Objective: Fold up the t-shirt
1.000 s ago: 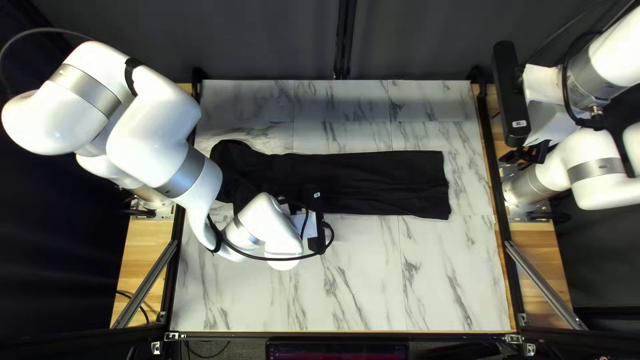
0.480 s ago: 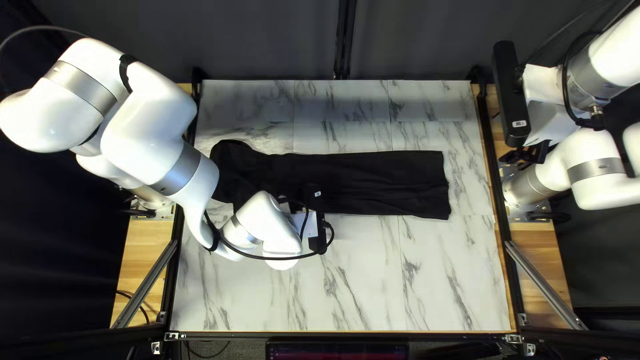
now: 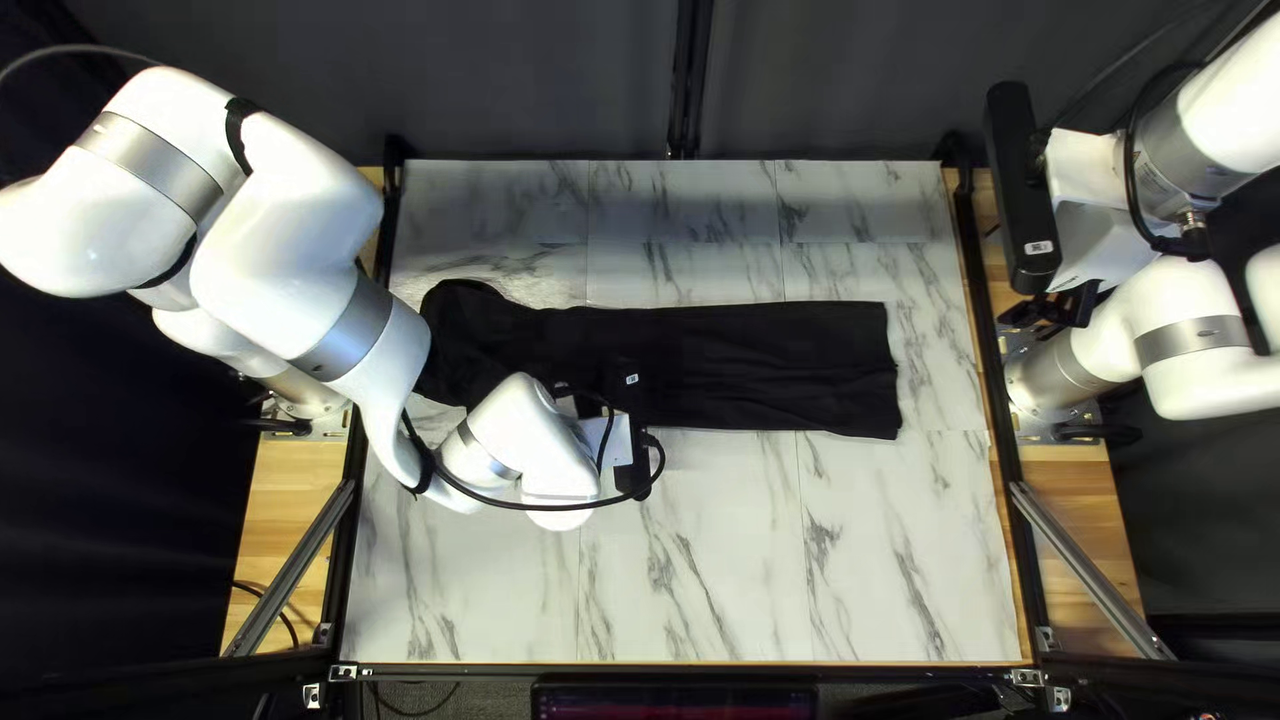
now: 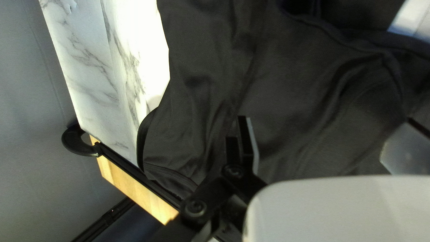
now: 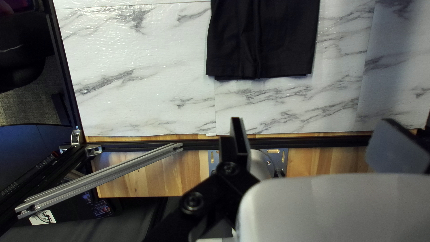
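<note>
Table [image 3: 827, 574], 1: marble-patterned, filling the middle of the top left view, its marble widest below the shirt [image 3: 747, 360], with further room above it and a narrower margin at the right.

Arms, 2: left arm [image 3: 280, 254], from upper left to centre, bent over the shirt's left part; right arm [image 3: 1194, 147], upper right, outside the marble.

Shirt, 1: black, a long strip from left of centre to right of centre. Right end fairly straight, well apart from the table's right edge; left end rounded and rumpled, near the left edge.

Boards [image 3: 1087, 500], 2: wooden, one per side.

Struts [image 3: 287, 574], 2: metal, slanting at lower left and lower right.

Grippers, 2, with two fingers each. Left gripper [image 3: 588, 406]: spread wide, the shirt's wrinkled cloth beneath and ahead of it, unpinched. Right gripper [image 3: 1047, 314]: spread wide, holding nothing, over the table's edge; in its wrist view the shirt's end lies ahead, well apart.
</note>
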